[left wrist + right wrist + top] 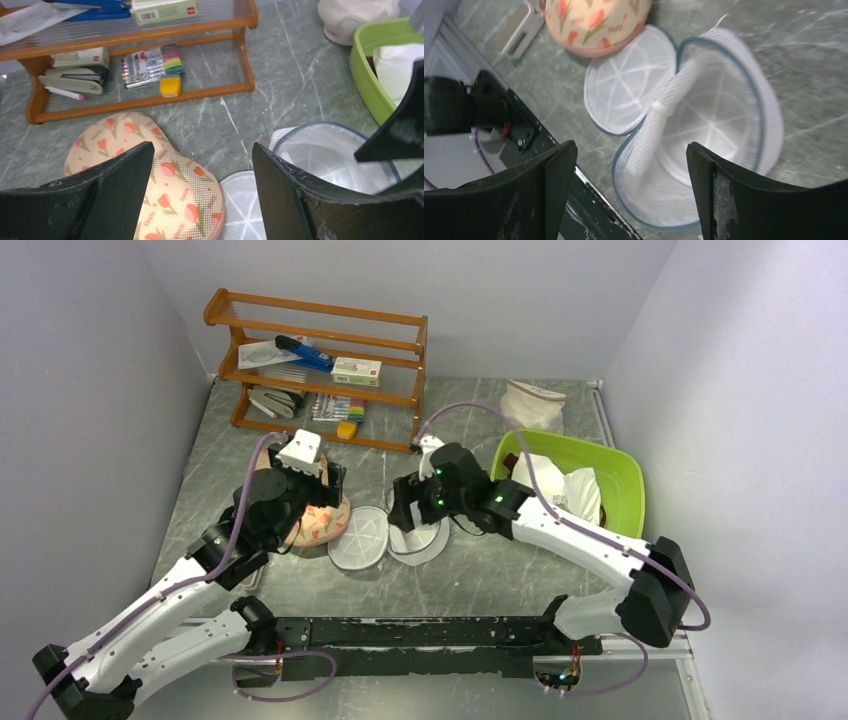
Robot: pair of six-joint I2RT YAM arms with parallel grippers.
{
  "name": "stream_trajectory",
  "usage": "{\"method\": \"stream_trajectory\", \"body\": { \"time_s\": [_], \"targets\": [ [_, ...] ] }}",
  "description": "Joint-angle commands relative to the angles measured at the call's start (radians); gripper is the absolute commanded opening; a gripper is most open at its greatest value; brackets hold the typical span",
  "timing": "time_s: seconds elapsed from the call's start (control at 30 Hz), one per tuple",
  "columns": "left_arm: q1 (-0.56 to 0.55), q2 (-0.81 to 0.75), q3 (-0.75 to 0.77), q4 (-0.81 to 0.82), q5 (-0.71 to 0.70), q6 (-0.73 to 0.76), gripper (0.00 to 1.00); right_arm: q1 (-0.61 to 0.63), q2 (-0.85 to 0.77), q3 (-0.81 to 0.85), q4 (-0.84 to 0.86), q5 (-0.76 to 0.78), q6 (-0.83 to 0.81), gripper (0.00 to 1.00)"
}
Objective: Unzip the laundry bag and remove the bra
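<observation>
The white mesh laundry bag lies open in the table's middle, its two round halves spread side by side. It also shows in the left wrist view and the right wrist view, with a fold of mesh standing up across the right half. No maroon bra shows in any view. My left gripper is open and empty, over the back right edge of a peach floral padded item. My right gripper is open and empty well above the bag's right half.
A wooden shelf with stationery stands at the back left. A green basin holding white cloth sits at the right, with a cream sack behind it. The peach item touches the bag's left half.
</observation>
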Motion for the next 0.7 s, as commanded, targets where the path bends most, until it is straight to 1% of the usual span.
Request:
{"method": "stream_trajectory", "body": {
  "time_s": [0.0, 0.13, 0.2, 0.37, 0.43, 0.6, 0.67],
  "targets": [
    [-0.007, -0.045, -0.022, 0.047, -0.101, -0.008, 0.84, 0.046, 0.069, 0.014, -0.012, -0.036, -0.025, 0.81],
    [-0.007, -0.036, -0.016, 0.037, -0.104, -0.011, 0.84, 0.044, 0.133, -0.002, -0.031, 0.029, -0.013, 0.80],
    [-0.007, -0.030, -0.016, 0.037, -0.101, -0.011, 0.84, 0.044, 0.183, 0.014, -0.072, 0.099, -0.006, 0.81],
    [-0.007, -0.021, -0.014, 0.035, -0.094, -0.011, 0.84, 0.036, 0.282, 0.057, -0.157, 0.301, 0.043, 0.85],
    [-0.007, -0.019, -0.013, 0.035, -0.096, -0.011, 0.84, 0.019, 0.300, 0.062, -0.189, 0.361, 0.069, 0.86],
    [-0.007, -0.021, -0.015, 0.036, -0.098, -0.011, 0.84, -0.006, 0.315, 0.063, -0.311, 0.603, 0.137, 0.86],
    [-0.007, -0.019, -0.015, 0.037, -0.094, -0.010, 0.84, -0.014, 0.301, 0.054, -0.342, 0.656, 0.146, 0.87]
  ]
}}
